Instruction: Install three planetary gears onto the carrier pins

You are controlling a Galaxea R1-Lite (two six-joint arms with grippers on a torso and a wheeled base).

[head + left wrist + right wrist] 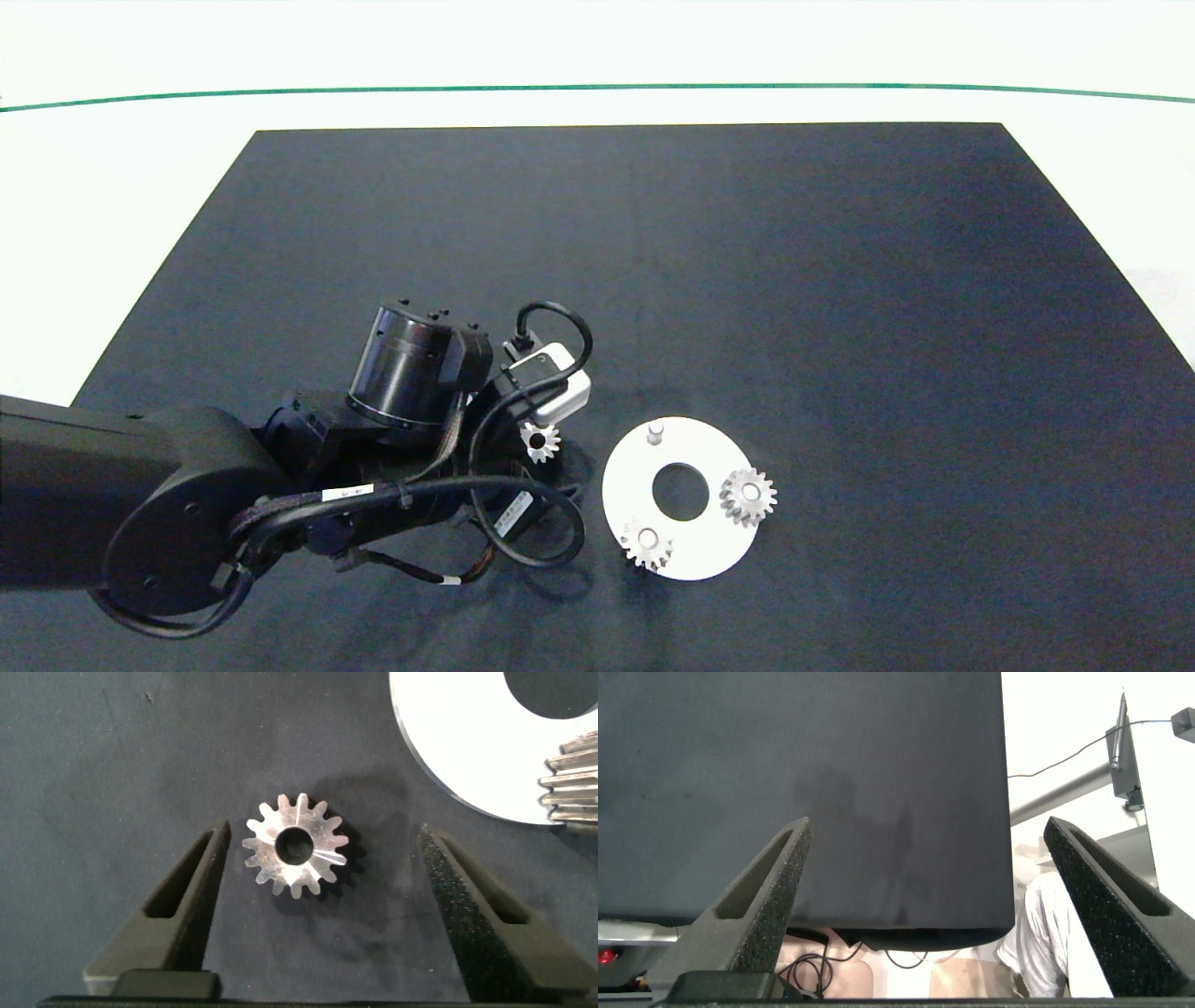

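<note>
Head view: two planetary gears [747, 497] occupy carrier pins [655, 430].

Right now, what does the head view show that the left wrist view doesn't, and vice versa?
Head only: the whole white disc, both seated gears, the one bare pin, and the left arm reaching in from the left.

Left wrist only: the left gripper open, its fingers either side of the loose gear and clear of it.

Both: the loose gear flat on the black mat, beside the disc, plus part of the disc and one seated gear.
</note>
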